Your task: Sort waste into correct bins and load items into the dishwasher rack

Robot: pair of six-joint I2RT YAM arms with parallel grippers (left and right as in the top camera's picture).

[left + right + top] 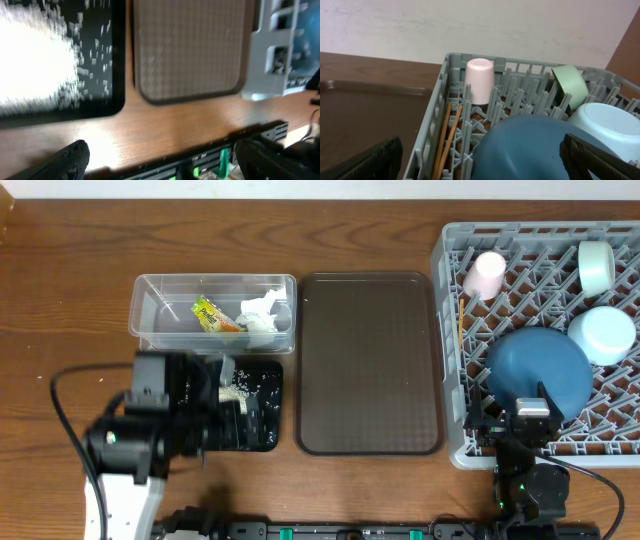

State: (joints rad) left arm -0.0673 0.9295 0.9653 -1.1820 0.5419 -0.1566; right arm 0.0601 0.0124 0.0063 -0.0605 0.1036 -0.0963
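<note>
From overhead, a clear tub (pixel 150 290) was seen at the upper left of the desk (pixel 60 280), with a wrapper (pixel 209 315) and a tissue (pixel 260 315) lying inside it. Just below the tub a black tray (pixel 268 430) was set, with rice (pixel 237 388) scattered in it and the left arm (pixel 125 445) held over its left part. A brown tray (pixel 370 360) was placed between these bins and the rack (pixel 447 360). In the rack a cup (pixel 488 273), a mint bowl (pixel 597 265), a white-and-blue bowl (pixel 603 332), a plate (pixel 540 370) and chopsticks (pixel 461 320) by the left wall were stowed. The right arm (pixel 527 480) was reached over the rack's near edge, beside the plate. In the blurred left wrist view, the left jaws were seen spread wide with nothing between them, above the bare desk, and the rice showed as a washed-out white patch in the black tray beyond, next to the brown tray and a corner of the rack. In the right wrist view, the right jaws were likewise held wide apart and empty, just short of the plate; the cup was stood upside down on the pegs, the chopsticks were laid along the rack wall, and the mint bowl was propped on edge.
</note>
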